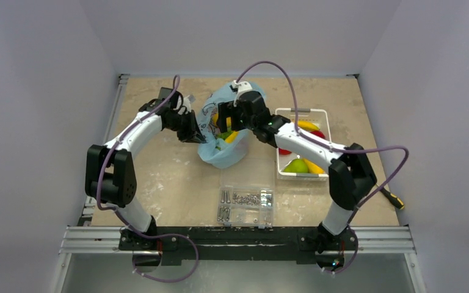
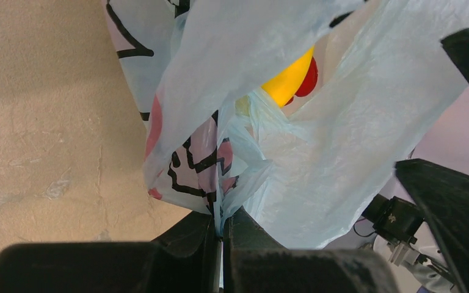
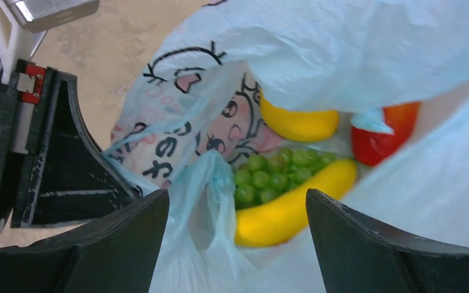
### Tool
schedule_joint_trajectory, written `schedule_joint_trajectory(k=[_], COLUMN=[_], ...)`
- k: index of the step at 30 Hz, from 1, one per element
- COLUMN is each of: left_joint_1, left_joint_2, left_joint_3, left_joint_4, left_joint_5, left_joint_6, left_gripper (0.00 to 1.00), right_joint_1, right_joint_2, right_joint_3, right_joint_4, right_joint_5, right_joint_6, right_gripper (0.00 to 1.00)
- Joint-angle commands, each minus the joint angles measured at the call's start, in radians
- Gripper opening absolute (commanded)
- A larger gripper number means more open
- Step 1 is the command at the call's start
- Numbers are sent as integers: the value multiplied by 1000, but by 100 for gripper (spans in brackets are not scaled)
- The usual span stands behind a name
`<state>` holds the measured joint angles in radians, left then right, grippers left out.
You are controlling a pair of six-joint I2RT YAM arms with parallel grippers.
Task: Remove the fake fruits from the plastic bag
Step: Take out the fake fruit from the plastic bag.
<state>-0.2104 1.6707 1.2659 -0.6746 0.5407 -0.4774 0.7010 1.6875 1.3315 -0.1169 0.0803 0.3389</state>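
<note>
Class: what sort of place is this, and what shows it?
Probably a robotics lab cell: plain white walls around a worn beige tabletop, white-and-black left arm and right arm on an aluminium rail, a translucent light-blue plastic bag of glossy plastic fruits.

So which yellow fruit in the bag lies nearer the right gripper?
The long banana beside the grapes; the rounder yellow fruit sits farther, beside the red one.
</note>
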Motion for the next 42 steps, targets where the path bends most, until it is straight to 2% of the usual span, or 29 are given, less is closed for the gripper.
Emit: schedule_joint_trajectory(k=[1,3,6,16,27,34,38,42], left_joint_1=[2,2,-2,-5,-4,-4,-4,-5], left_joint_2=[15,17,20,17,18,20,22,23], left_joint_3=[26,26,26,30,30,29,29,30], left_joint_4=[-1,-2,0,2,1,6,7,8], left_joint_5=[-13,-13,-9,-2,1,7,8,9], left_joint_6=[20,19,17,17,17,13,13,12], left_gripper=[0,0,0,0,0,0,0,0], right_joint_1=[12,13,13,12,-9,-17,-18,-17], right_joint_2=[107,165,260,476,588,643,651,613], right_joint_3=[97,126,192,437,481,502,514,496], right_joint_4=[159,195,205,81,82,74,64,55], right_joint_5=[-78,-78,-59,166,161,148,145,180], right_joint_6=[-46,-59,-95,-228,-264,-274,-275,-284], right_gripper=[82,82,75,77,85,85,80,54])
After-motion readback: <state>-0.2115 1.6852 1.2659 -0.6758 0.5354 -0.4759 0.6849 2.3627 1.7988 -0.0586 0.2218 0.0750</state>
